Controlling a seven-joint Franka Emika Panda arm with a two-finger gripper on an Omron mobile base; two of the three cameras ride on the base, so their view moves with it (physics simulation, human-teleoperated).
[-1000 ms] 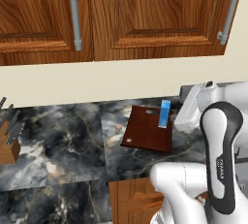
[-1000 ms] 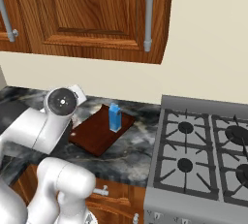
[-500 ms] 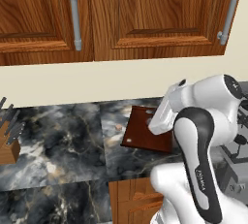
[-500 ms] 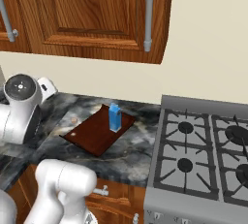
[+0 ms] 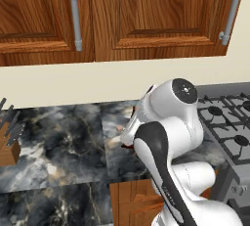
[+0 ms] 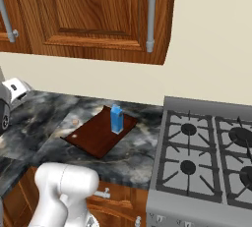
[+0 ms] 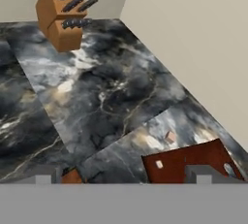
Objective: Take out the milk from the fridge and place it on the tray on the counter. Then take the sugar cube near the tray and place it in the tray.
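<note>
Gripper [image 7: 123,174] is seen spread wide, nothing held, hovering over the counter [image 7: 97,97]. Milk [image 6: 116,119] is stood upright on the tray [image 6: 93,137], whose corner is seen just beyond the right fingertip [image 7: 203,173]. Sugar cube [image 7: 170,136] is lying on the marble just past that corner, ahead of the hand.

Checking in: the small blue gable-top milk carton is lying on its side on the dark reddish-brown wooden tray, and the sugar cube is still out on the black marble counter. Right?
Not quite. The small blue gable-top milk carton stands upright on the dark reddish-brown wooden tray, as the right base view shows. The rest holds: the hand view shows the small pale sugar cube on the black marble counter, just off the tray's edge.
</note>
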